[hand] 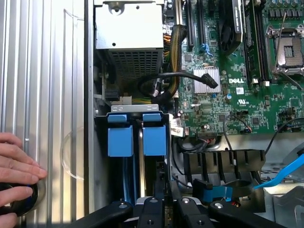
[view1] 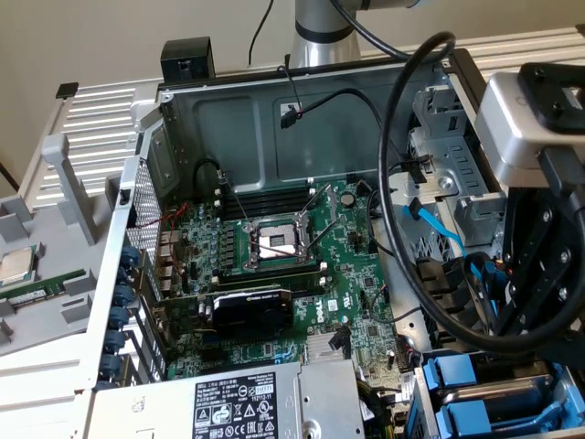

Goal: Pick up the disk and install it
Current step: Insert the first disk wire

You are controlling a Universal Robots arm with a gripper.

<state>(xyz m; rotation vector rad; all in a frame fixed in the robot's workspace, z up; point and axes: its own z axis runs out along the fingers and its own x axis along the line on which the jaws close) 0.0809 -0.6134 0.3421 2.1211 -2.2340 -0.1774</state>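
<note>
Gripper point(hand: 165, 192): jaws drawn close, seemingly pinching disk point(hand: 155, 140) by its near edge. Location: on edge in drive bay point(hand: 135, 108), beside second blue carrier point(hand: 120, 140). Handling: keep square to rails, press straight, avoid black cable point(hand: 180, 76) beyond.

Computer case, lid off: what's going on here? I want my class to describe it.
A robot arm's gripper hangs close over the drive bay of an open computer case. Two blue disk carriers stand side by side in that bay; whether the gripper grips one, I cannot tell. A person's hand rests on the ribbed metal panel beside the case. The CPU socket is empty.
</note>
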